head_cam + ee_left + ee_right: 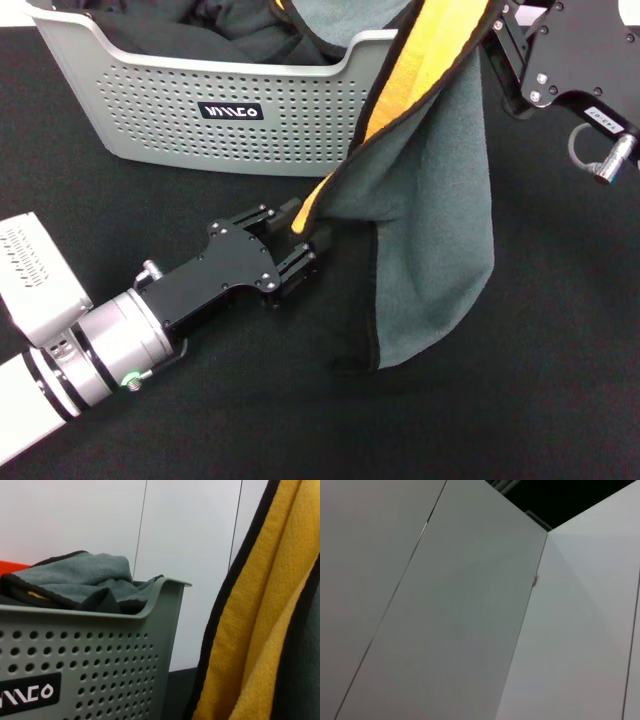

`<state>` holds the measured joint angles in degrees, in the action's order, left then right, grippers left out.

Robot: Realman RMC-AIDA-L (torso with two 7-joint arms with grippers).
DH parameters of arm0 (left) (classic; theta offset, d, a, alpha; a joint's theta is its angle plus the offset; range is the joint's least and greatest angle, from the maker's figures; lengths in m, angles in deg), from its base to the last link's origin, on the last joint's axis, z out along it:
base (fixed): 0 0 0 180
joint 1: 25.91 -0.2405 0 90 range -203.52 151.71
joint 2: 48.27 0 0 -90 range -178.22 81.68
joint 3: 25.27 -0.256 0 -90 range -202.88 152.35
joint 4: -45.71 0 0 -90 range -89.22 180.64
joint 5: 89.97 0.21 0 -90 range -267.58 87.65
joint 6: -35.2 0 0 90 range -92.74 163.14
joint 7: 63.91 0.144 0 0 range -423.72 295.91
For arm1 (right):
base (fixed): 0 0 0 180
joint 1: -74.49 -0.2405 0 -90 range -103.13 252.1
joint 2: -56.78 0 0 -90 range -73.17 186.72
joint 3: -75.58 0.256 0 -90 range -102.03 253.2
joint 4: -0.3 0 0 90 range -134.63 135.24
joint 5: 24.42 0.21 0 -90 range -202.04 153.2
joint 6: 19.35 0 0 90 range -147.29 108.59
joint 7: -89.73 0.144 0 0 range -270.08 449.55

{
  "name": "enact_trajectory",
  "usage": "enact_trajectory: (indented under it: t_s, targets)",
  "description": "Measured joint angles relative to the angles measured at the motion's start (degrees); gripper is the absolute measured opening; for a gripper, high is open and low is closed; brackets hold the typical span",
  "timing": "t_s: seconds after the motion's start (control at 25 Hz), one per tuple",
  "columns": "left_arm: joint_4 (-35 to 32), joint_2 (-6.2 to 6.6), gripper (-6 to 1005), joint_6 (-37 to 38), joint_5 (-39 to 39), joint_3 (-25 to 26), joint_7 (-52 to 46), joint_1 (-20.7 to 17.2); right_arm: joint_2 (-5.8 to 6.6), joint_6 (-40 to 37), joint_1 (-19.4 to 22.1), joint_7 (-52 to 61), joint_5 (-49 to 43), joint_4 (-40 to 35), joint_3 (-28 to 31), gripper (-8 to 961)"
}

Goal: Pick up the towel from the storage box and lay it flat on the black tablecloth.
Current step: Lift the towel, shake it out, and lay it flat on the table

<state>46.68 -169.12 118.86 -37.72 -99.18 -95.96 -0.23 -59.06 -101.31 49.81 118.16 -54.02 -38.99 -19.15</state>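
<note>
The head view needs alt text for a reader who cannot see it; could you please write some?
A grey and yellow towel hangs from the raised right claw at the top right, its lower corner touching the black tablecloth. The left claw hovers low over the cloth, at the towel's hanging edge. A grey storage box holding more fabric stands behind.

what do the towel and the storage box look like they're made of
The towel looks like soft fleece: a matte, napped surface, grey on one face and yellow-orange on the other, with a black sewn hem. The storage box looks like moulded light grey plastic: smooth with a slight sheen, and neat rows of small holes.
</note>
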Motion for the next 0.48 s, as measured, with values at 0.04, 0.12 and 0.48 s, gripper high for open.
enact_trajectory:
  t_s: [0.04, 0.12, 0.48]
  targets:
    - [0.0, 0.0, 657, 0.0, -0.04, 0.0, -0.01, -0.02, 0.0, -0.05, 0.01, 0.01, 0.01, 0.02, 0.0, 9]
    - [0.0, 0.0, 535, 0.03, -0.06, 0.02, -0.01, -0.04, 0.0, -0.21, 0.06, 0.03, 0.01, 0.09, 0.0, 9]
    - [-0.25, 0.0, 158, 0.53, -0.37, 0.35, -0.03, -0.01, 0.0, 0.09, 0.07, 0.05, 0.01, 0.64, 0.0, 9]
